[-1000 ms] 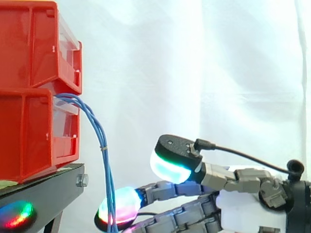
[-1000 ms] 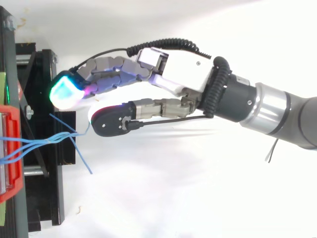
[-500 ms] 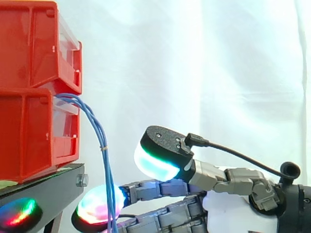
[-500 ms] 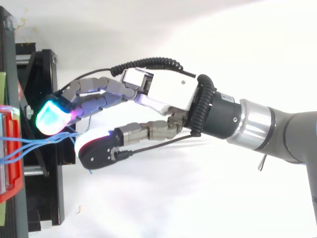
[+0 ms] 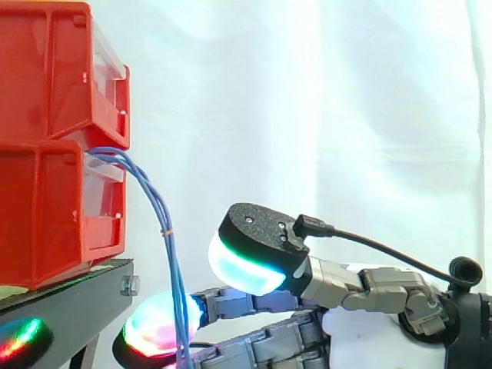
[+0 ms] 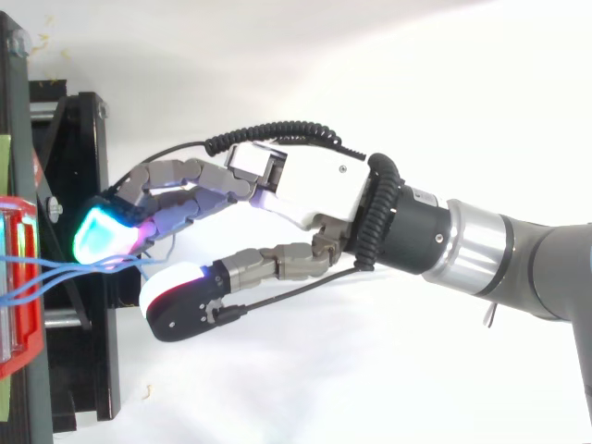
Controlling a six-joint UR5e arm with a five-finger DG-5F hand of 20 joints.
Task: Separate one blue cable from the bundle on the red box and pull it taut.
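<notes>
1. While the hand (image 6: 314,190) was carried leftward over the last second, toward the black stand (image 6: 83,129), its glowing fingertips (image 6: 104,236) were brought up against the blue cable bundle (image 5: 154,201).
2. The bundle was seen emerging from the front of the lower red bin (image 5: 46,207), arching out and hanging down past the stand's edge. A small yellowish tie (image 5: 164,231) was wrapped round it partway down.
3. The hand was held spread: the fingers were only partly bent and the thumb pad (image 5: 244,265) was kept well apart from them, so nothing was pinched.
4. In the side view the strands were seen crossing in front of the lowest, pink-lit pad. In the top view they were gathered toward the cyan pad, at the gap between fingers and thumb.
5. Over the last half second little further travel was made, and the gap between thumb and fingers was left about as wide.
6. The reach was judged to be still under way and the closing only just begun: no single cable had been parted from the rest, and no strand was drawn taut.
7. Whether one strand or several lay against the pad could not be told. A closure on the whole bundle was judged the main risk.
</notes>
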